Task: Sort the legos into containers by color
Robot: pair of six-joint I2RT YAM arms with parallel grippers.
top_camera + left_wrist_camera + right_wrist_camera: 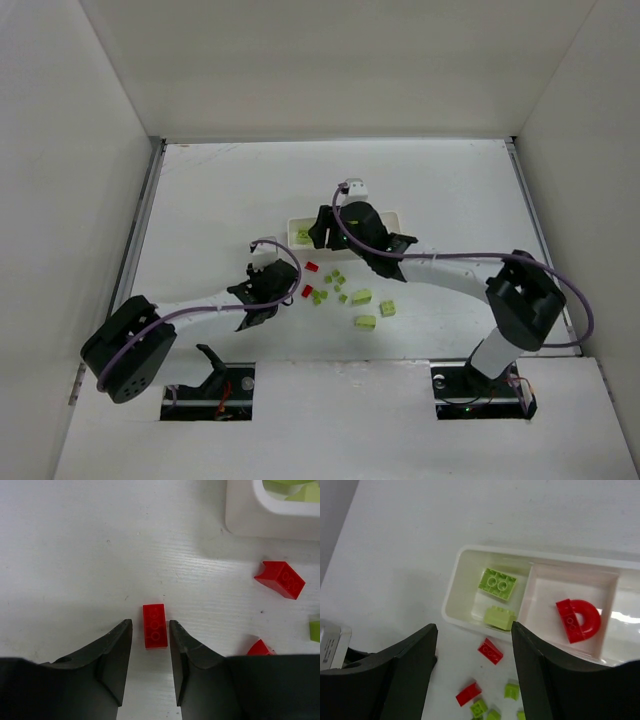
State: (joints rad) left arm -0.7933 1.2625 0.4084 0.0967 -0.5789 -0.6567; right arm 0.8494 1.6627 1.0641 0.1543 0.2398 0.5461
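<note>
The left arm stretches low from its base toward the middle of the surface [200,200]. Its left gripper [150,626] points down at a red brick [155,626] lying flat between the fingertips. The jaws stand narrowly apart, with a sliver of white showing on each side of the brick. The right arm bends at the elbow and reaches back to the left, holding the right gripper [474,627] above the tray [450,609], jaws wide apart and empty. The tray's end compartment holds two green bricks [497,583], and the next one holds a red arch piece [577,620]. Loose bricks [360,297], red and green, lie scattered on the near side of the tray. The surface is white, boxed in by plain white walls [60,150].
</note>
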